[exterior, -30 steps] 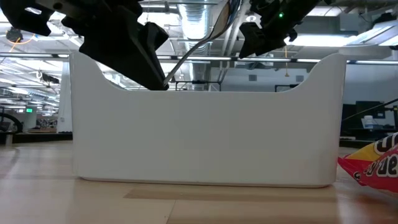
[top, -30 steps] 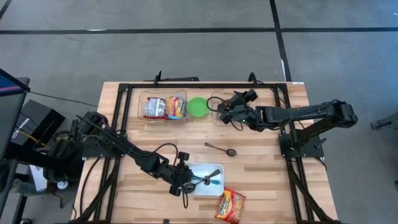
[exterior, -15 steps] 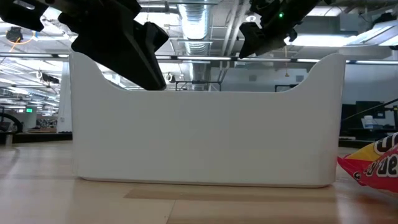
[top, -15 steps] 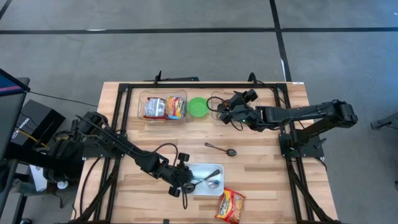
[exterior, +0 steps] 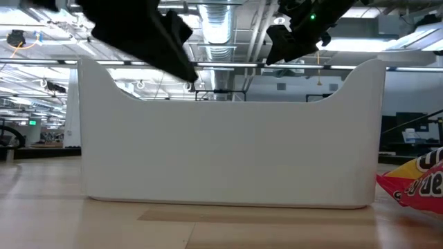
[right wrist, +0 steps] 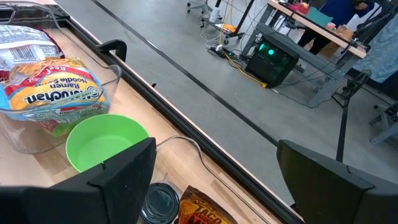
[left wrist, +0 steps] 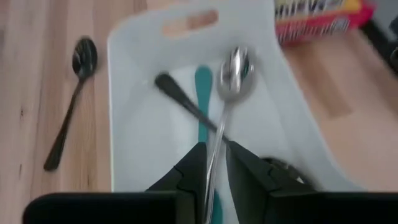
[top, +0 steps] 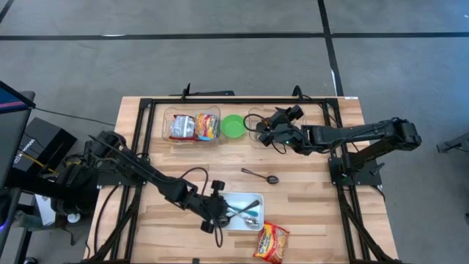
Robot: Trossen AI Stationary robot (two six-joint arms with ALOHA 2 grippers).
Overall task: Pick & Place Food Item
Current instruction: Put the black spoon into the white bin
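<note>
Left hand (left wrist: 214, 167) clamped on shiny metal spoon (left wrist: 231, 78), glossy white tray (left wrist: 130, 134), right hand (right wrist: 214, 180) apart.

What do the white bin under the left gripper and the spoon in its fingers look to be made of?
White bin: likely matte moulded plastic, going by its rounded corners and cut-out handle slot. Spoon: looks like polished metal, with a bright glint on the bowl and thin handle running between the left gripper fingers.

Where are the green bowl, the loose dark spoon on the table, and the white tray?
green bowl (top: 234, 125), high view, centre of its inside
dark spoon (top: 272, 178), high view, its bowl end
white tray (exterior: 228, 152), low view, middle of near wall
</note>
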